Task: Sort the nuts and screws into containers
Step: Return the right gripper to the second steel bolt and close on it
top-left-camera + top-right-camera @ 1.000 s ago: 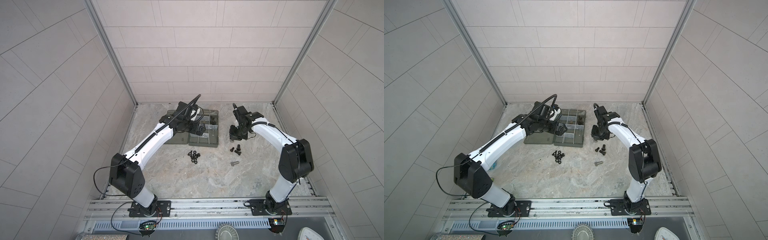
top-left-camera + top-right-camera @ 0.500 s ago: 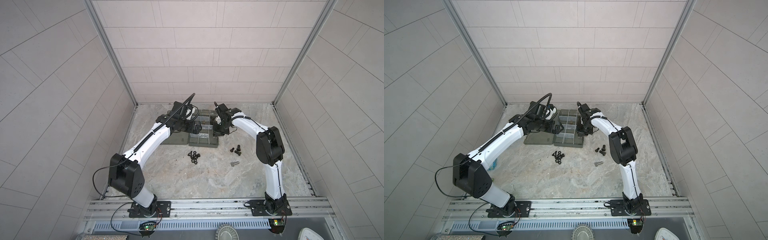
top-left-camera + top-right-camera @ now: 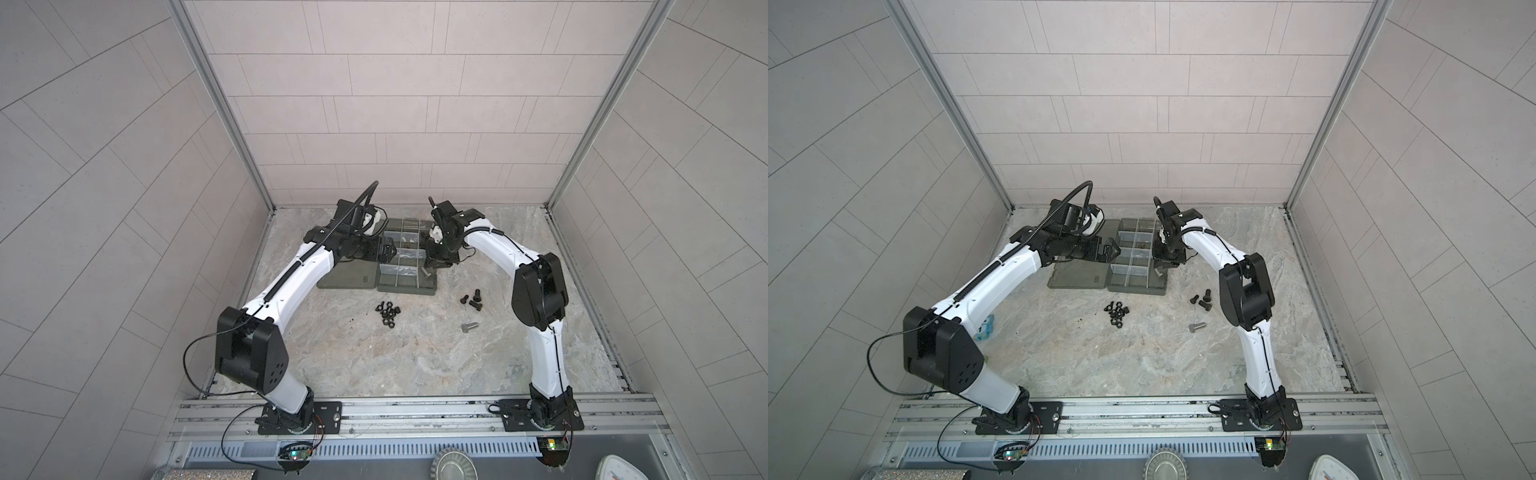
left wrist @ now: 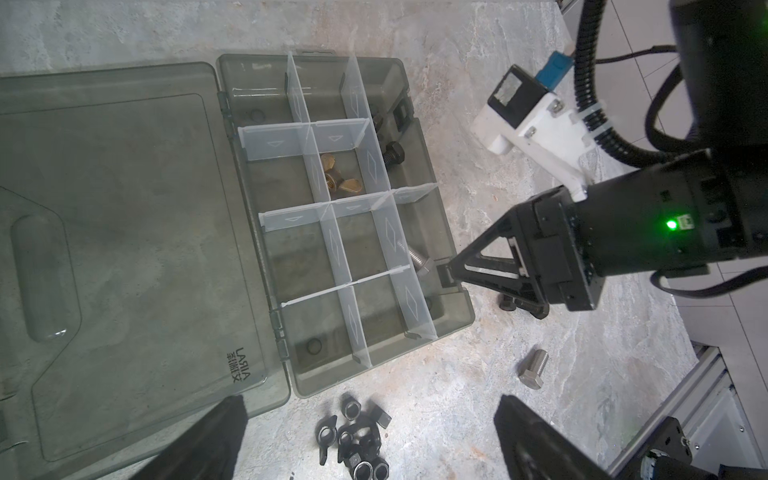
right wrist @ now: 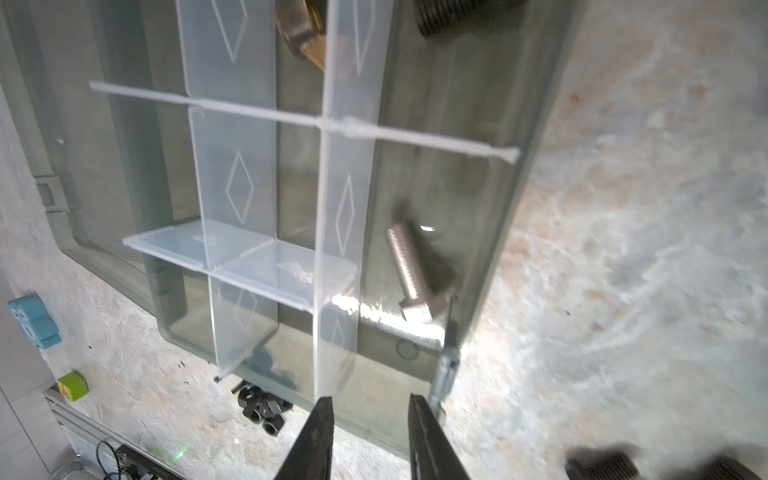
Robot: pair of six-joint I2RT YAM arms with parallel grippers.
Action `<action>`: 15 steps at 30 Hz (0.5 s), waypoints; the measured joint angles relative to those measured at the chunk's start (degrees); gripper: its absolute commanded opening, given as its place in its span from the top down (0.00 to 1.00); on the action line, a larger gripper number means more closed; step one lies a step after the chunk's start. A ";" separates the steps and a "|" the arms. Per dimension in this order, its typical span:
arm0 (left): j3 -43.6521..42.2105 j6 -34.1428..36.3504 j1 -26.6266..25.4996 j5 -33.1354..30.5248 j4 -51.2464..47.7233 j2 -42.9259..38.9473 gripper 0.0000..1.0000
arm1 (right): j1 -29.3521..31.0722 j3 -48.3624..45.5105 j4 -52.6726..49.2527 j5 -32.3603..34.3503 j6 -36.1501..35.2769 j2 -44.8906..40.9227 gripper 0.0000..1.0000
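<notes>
The organizer box lies open, its containers split by pale dividers. My right gripper hangs open over the box's right edge with nothing between its fingers. Just beyond them a blurred silver screw lies in a right-hand compartment, also visible as the silver screw in the left wrist view. Another compartment holds a black screw. My left gripper is wide open and empty above the box's left side. Nuts sit heaped in front of the box. Black screws and a silver screw lie on the table to the right.
The flat lid lies open left of the compartments. Brass wing nuts fill a middle compartment. No nut lies in a near compartment. A blue block and a green cube sit near the left wall.
My right arm swung from the loose screws over to the box, and its jaws opened, letting a silver screw go into a compartment. The left arm barely shifted.
</notes>
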 measured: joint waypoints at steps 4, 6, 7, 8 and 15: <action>-0.79 -1.22 -0.17 0.48 1.20 -0.09 0.00 | -0.85 -11.02 -1.62 3.63 2.08 -10.27 0.49; -1.92 -1.68 -0.66 0.31 1.66 -0.22 0.00 | -2.12 -16.92 -1.64 4.59 3.28 -15.74 0.48; -2.27 -1.86 -0.87 0.13 1.64 -0.31 0.00 | -2.95 -19.21 -1.73 4.92 3.85 -17.84 0.48; -2.60 -1.97 -1.33 -0.13 1.51 -0.42 0.00 | -4.00 -21.77 -1.33 4.94 4.59 -19.82 0.48; -6.58 -2.43 -6.45 -3.43 0.61 -6.05 0.00 | -6.99 -38.25 3.63 3.80 12.02 -27.04 0.49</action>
